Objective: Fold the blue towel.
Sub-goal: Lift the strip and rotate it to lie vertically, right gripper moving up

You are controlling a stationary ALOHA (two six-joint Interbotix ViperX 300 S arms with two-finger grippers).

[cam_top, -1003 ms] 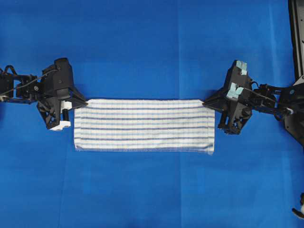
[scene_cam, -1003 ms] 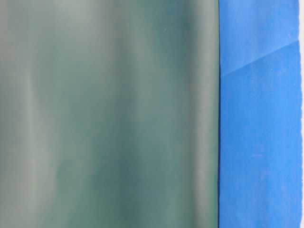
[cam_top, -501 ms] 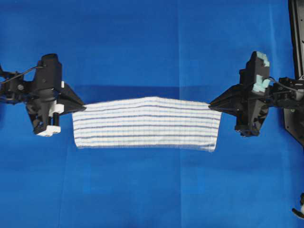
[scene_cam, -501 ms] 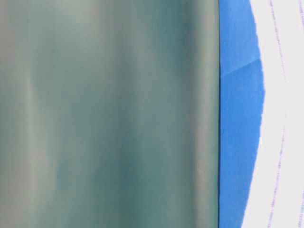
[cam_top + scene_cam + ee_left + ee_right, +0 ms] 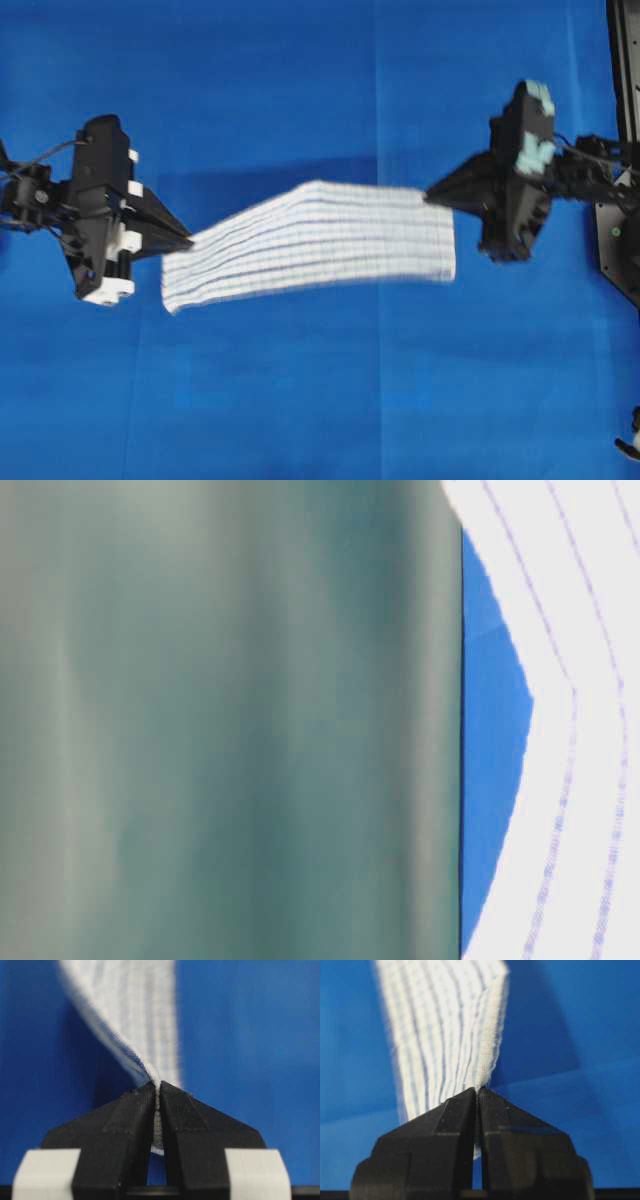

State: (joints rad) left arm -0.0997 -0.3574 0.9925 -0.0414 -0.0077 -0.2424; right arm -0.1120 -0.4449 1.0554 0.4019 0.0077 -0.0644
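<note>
The blue towel [image 5: 310, 240], white with thin blue stripes, hangs folded in the air between my two grippers, slanting forward to the left. My left gripper [image 5: 188, 241] is shut on its left corner; cloth shows pinched between the black jaws in the left wrist view [image 5: 157, 1085]. My right gripper [image 5: 430, 195] is shut on the right corner, further back, with the towel [image 5: 445, 1030] stretching away from its tips [image 5: 478, 1091]. In the table-level view the towel [image 5: 580, 720] fills the right edge.
The plain blue table covering [image 5: 320, 400] lies under everything. A black frame [image 5: 625, 120] runs down the right edge of the overhead view. A blurred grey-green surface [image 5: 230, 720] blocks most of the table-level view.
Both grippers have lifted the towel off the table. Its right end has risen and moved back, the left end has risen and moved forward, and the towel has swung further into the table-level view.
</note>
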